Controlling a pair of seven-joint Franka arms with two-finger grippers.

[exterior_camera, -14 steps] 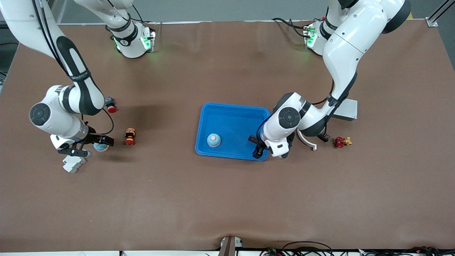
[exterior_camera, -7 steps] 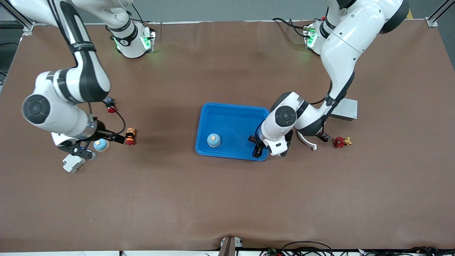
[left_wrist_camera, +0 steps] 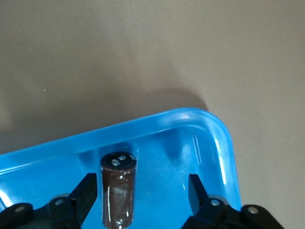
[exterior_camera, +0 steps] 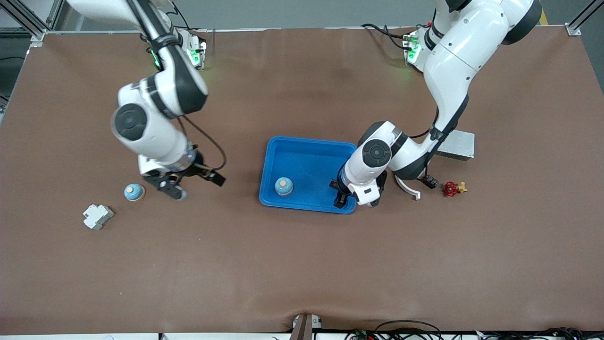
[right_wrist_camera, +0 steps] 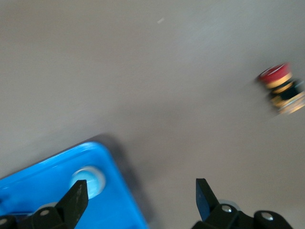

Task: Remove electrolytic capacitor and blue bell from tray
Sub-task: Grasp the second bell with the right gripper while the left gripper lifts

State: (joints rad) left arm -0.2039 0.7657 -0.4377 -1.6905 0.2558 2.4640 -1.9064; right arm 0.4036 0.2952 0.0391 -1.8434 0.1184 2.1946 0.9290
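While poised over the blue tray's (exterior_camera: 306, 146) corner toward the left arm's end, left claw (exterior_camera: 340, 194) spread wide around the capacitor lying on its side. One bell (exterior_camera: 283, 186) inside the tray, another bell (exterior_camera: 134, 191) on the worktop (exterior_camera: 302, 264). Right claw (exterior_camera: 188, 184) gaping, empty, beside the tray.

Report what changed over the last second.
The right gripper, open, left the bell on the table and swung toward the blue tray. The left gripper edged slightly, open around the capacitor in the tray. The bell in the tray stayed.
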